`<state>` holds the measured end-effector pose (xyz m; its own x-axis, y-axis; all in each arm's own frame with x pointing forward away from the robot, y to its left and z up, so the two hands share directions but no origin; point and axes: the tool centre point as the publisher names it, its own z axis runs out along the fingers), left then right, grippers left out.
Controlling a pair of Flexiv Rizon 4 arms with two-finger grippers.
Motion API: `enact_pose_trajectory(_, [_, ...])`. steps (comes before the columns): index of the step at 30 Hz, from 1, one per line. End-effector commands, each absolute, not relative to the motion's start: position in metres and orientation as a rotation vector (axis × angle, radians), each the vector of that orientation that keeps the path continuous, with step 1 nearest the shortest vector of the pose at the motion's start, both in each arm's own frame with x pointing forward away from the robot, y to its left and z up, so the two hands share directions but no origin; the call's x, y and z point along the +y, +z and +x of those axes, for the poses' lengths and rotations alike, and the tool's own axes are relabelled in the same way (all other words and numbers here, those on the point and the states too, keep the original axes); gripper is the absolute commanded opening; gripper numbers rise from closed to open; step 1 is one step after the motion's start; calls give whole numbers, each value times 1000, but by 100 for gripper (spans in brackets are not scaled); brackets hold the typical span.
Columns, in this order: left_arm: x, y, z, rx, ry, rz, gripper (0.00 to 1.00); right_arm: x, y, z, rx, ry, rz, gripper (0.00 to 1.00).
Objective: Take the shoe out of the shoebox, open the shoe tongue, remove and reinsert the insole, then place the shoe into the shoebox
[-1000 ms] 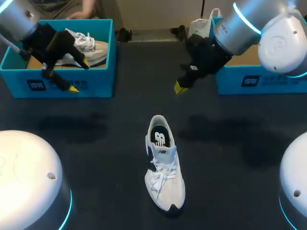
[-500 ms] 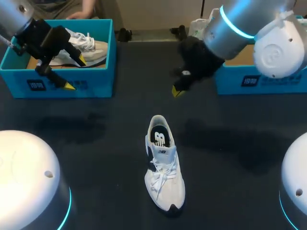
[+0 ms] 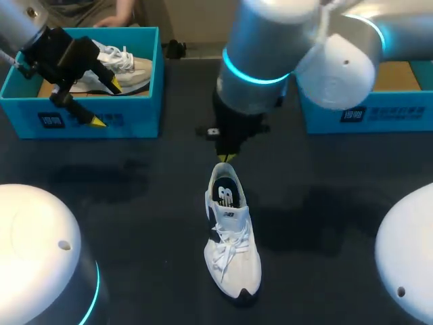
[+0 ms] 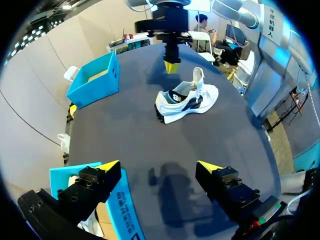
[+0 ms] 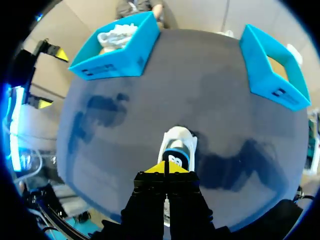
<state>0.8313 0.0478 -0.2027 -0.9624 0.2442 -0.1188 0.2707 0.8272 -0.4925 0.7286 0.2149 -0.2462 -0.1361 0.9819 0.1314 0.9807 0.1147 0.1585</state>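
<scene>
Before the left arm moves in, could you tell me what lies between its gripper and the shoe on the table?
Nothing: only bare dark table separates the left gripper from the shoe, as the left wrist view shows.

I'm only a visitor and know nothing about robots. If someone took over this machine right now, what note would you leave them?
Left gripper: open, empty, above the front wall of the left shoebox, which holds a second shoe.
Right gripper: shut, empty, just over the heel of the shoe; contact unclear.
Shoe: upright on the table, between the boxes, laces done up, insole inside. The right shoebox looks empty.
Done: shoe out of its box.
Left: open the tongue, pull and refit the insole, put the shoe back in the box.
</scene>
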Motion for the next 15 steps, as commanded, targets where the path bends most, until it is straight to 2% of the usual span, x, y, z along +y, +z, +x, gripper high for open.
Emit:
enact_pose_trajectory(1, [48, -202, 830, 2953, -805, 416, 100, 221, -243, 725, 2146, 54, 2011, 0])
enact_pose_trajectory(9, [48, -202, 830, 2953, -805, 416, 100, 221, -243, 725, 2146, 54, 2011, 0])
enact_pose_trajectory(15, [48, -202, 830, 2953, -805, 416, 100, 220, -269, 723, 2097, 55, 2007, 0])
